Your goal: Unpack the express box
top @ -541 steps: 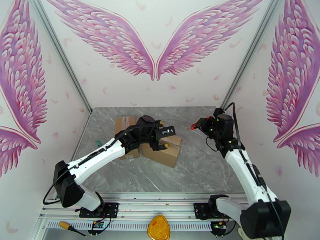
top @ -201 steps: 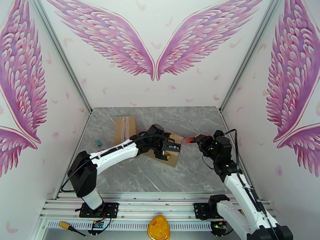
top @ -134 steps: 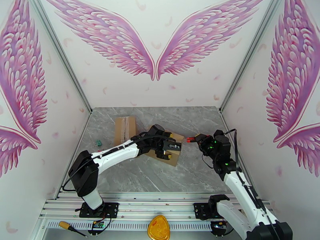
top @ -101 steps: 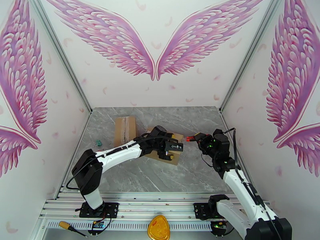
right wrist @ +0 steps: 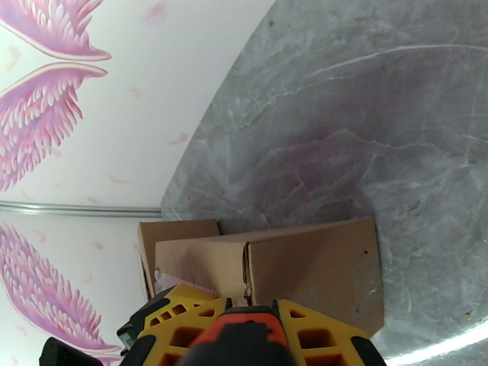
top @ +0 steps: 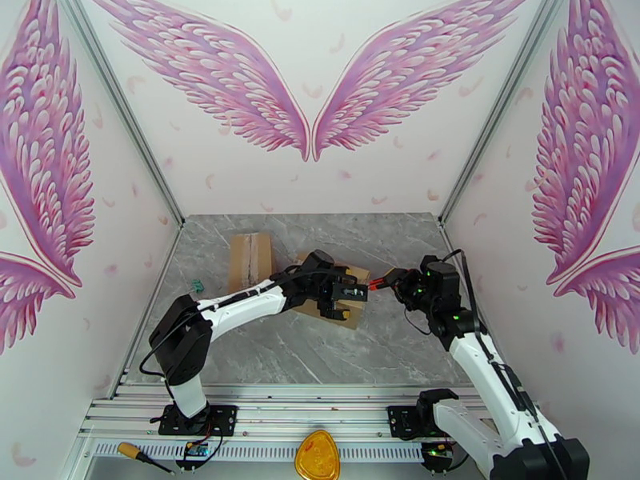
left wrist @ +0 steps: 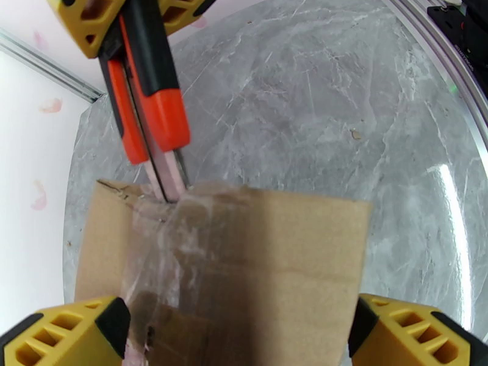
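Near the middle of the table (top: 384,346), the box (left wrist: 244,263) sits between the wide-open left gripper (left wrist: 238,330), which straddles it, while the right gripper (top: 394,279) (clamped on a red knife (left wrist: 152,105)) touches its blade to the taped right edge.

A brown cardboard box (left wrist: 244,263), an orange-and-black knife (left wrist: 152,99), yellow hand fingers (left wrist: 67,333), grey-veined marble table (left wrist: 317,117).
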